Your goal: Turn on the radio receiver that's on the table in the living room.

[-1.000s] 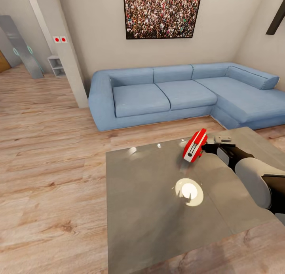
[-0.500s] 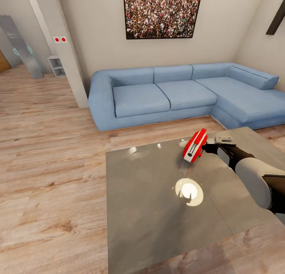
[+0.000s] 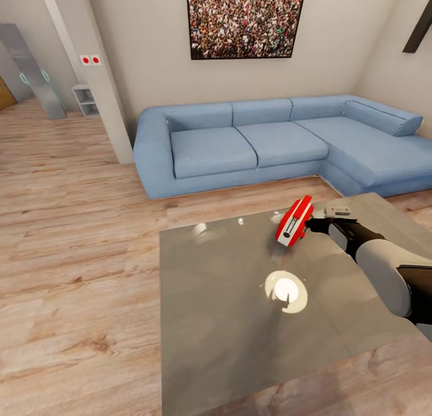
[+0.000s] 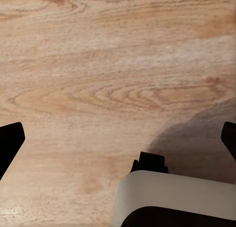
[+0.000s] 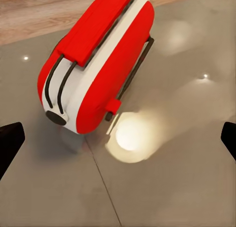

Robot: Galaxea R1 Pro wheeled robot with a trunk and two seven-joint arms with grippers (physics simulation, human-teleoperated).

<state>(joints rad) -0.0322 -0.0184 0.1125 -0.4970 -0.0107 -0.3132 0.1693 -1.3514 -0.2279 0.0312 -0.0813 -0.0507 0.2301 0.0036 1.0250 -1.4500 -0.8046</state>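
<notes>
The red radio receiver (image 3: 294, 221) stands tilted on edge on the far part of the glossy grey table (image 3: 228, 326). Its white edge band and a dark dial face the right wrist camera (image 5: 96, 60). My right gripper (image 3: 312, 224) sits just beside the radio on its right. In the right wrist view the gripper (image 5: 119, 141) is open, its dark fingertips (image 5: 10, 143) spread wide with the radio just ahead of them, not between them. My left gripper (image 4: 118, 138) hangs open over the wood floor, holding nothing.
A blue sectional sofa (image 3: 258, 143) runs behind the table, under a framed crowd picture (image 3: 246, 20). A bright lamp reflection (image 3: 286, 290) lies on the tabletop. A pillar (image 3: 90, 74) and a small white shelf (image 3: 86, 101) stand at the back left, beyond open plank floor (image 3: 72, 236).
</notes>
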